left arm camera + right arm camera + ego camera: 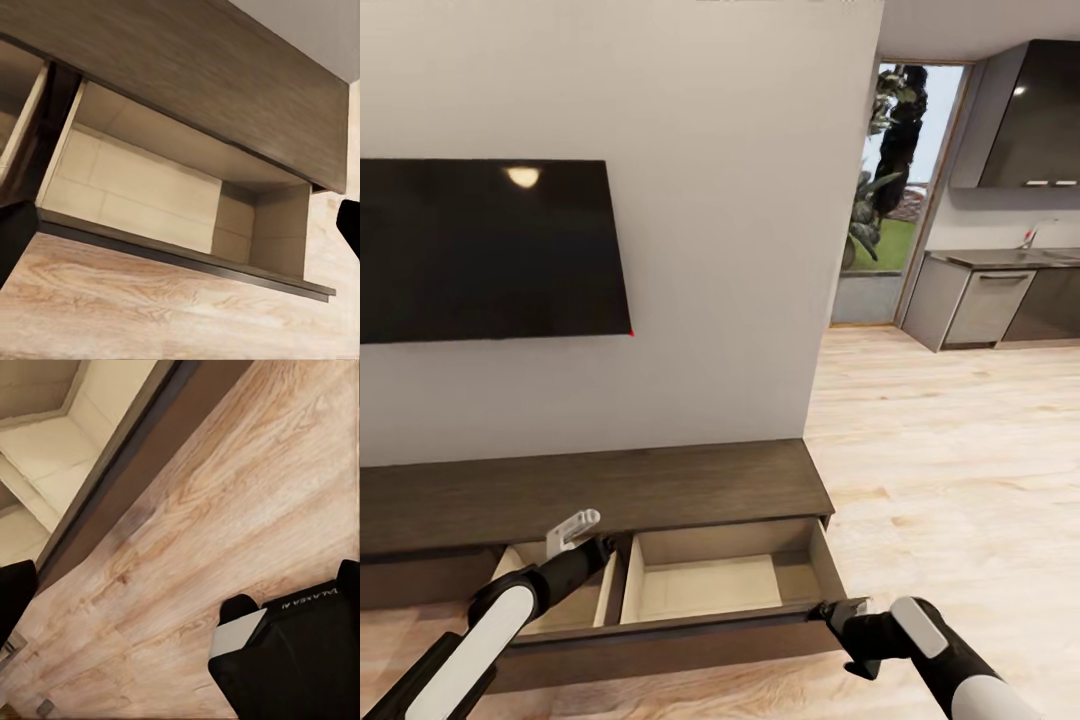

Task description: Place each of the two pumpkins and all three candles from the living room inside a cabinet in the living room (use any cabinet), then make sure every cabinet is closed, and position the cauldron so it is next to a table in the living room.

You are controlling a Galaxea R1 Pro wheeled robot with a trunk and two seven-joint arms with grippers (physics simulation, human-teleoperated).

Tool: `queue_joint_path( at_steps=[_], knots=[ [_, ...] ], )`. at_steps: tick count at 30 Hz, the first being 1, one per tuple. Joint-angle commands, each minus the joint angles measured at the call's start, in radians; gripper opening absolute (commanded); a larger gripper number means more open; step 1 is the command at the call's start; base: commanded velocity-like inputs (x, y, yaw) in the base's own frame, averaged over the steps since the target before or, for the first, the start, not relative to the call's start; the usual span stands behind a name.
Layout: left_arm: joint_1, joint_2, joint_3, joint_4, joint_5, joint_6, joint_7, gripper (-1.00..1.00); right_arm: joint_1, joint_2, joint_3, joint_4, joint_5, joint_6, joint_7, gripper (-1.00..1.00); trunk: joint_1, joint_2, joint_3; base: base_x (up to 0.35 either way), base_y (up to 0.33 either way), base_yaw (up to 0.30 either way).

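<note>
Head view: cabinet [610, 490] drawer [710, 585] open; L [572, 532] & R gripper [840, 615] jaws can't tell.

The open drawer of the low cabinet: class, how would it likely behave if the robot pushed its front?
The drawer would probably slide straight in, stiff, since its front panel looks rigid. It looks empty, so likely light. The right gripper, at one corner, might skew it.
</note>
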Motion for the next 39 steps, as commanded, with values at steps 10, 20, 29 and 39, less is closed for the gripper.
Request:
queue_joint_path(
  at_steps=[10, 20, 29, 39],
  knots=[
    [-0.006, -0.047, -0.001, -0.001, 0.007, 0.169, 0.275, 1.0, -0.012, 0.006, 0.219, -0.058, 0.007, 0.005, -0.017, 1.0, -0.038, 0.069, 0.03, 0.0, 0.0, 0.0],
    [-0.014, -0.064, 0.001, -0.001, 0.018, 0.277, 0.473, 1.0, -0.012, 0.007, 0.452, -0.154, 0.008, 0.006, -0.036, 1.0, -0.077, 0.139, 0.062, 0.0, 0.0, 0.0],
    [-0.014, -0.065, 0.015, -0.001, 0.042, 0.427, 0.488, 1.0, -0.012, 0.021, 0.465, -0.16, 0.006, 0.007, -0.037, 1.0, -0.111, 0.202, 0.09, 0.0, 0.0, 0.0],
    [-0.014, -0.065, 0.015, -0.001, 0.049, 0.432, 0.488, 1.0, -0.012, 0.025, 0.466, -0.161, 0.006, 0.006, -0.036, 1.0, -0.149, 0.272, 0.121, 0.0, 0.0, 0.0]
  ],
)
